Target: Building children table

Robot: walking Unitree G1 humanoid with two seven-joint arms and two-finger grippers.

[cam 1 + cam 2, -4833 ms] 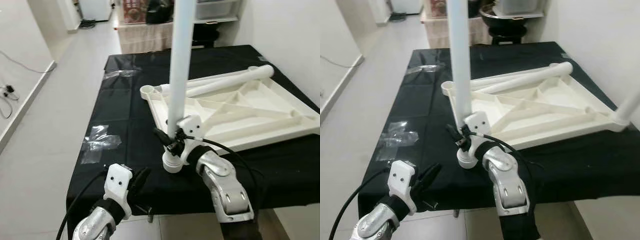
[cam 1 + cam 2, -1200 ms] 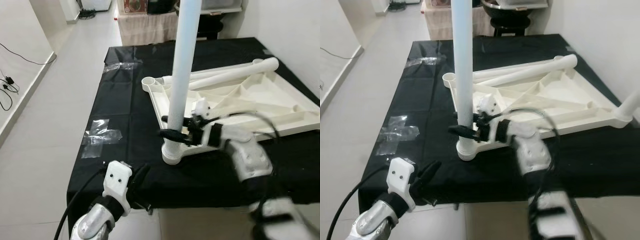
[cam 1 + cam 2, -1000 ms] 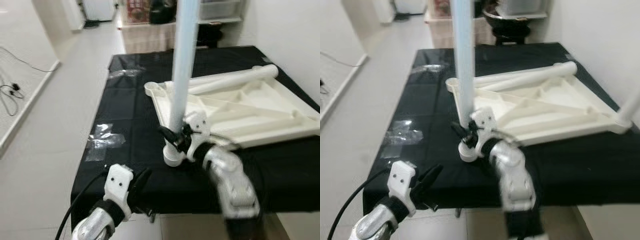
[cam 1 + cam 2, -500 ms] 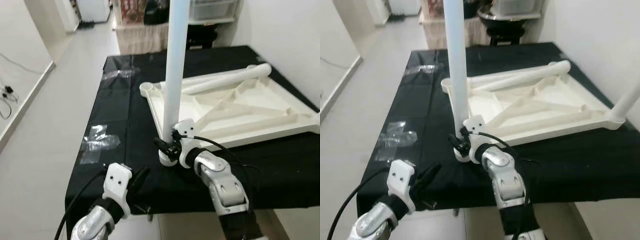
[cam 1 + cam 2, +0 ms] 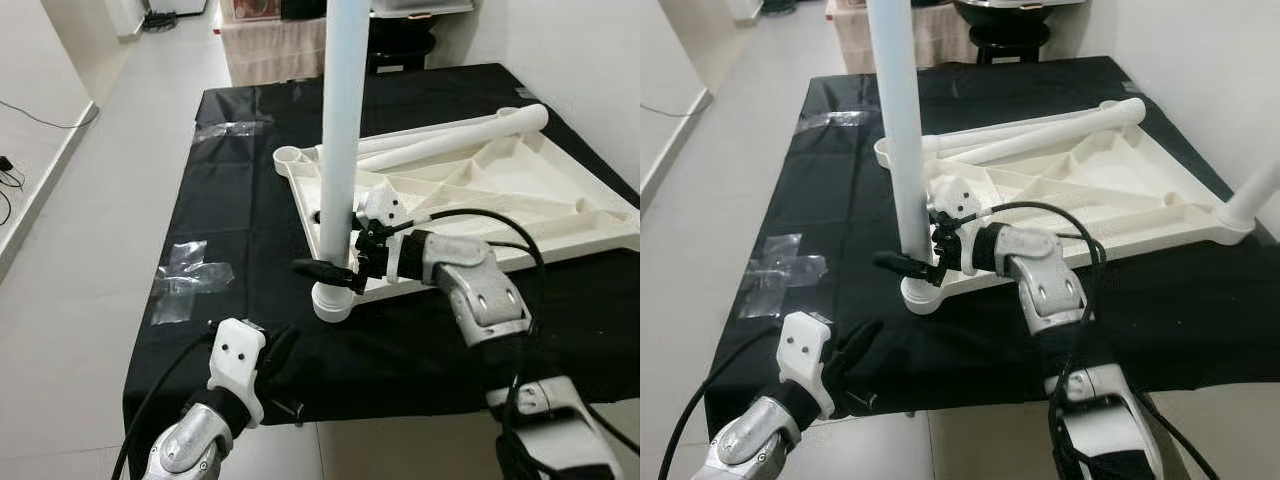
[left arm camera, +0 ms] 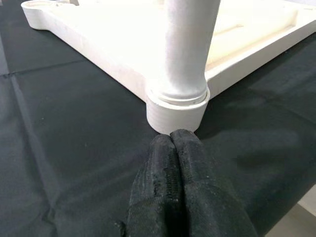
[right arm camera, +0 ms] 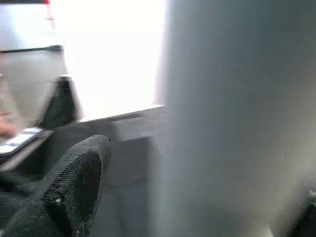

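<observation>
Floor (image 5: 70, 200), pale tile, runs down the far left, with a cable (image 5: 30, 105) lying on it.

Tape (image 5: 190, 280), clear strips, is stuck to the black cloth (image 5: 230, 200) near its left edge; a second patch (image 5: 232, 129) sits further back.

Left gripper (image 5: 280, 350) hangs low at the near edge of the cloth. In my left wrist view its fingers (image 6: 173, 173) are pressed together, holding nothing, pointed at the foot of the post and just short of it.

Upright leg (image 5: 340, 150), a white tube, stands in the near-left corner socket (image 5: 332, 300) of the upside-down tabletop (image 5: 500, 200), which lies on the cloth right of centre.

Right gripper (image 5: 335, 245) reaches in from the right to the lower part of that leg. One finger (image 5: 322, 268) passes in front of the tube, the other behind it, so I read it as open around the leg. My right wrist view is blurred, showing one finger (image 7: 69, 192) beside the pale tube (image 7: 237, 118).

Empty corner socket (image 5: 291, 156) sits at the tabletop's far-left corner.

Loose leg (image 5: 460, 135) lies flat across the far rim of the tabletop.

Another leg (image 5: 1258, 192) stands at the tabletop's right corner.
</observation>
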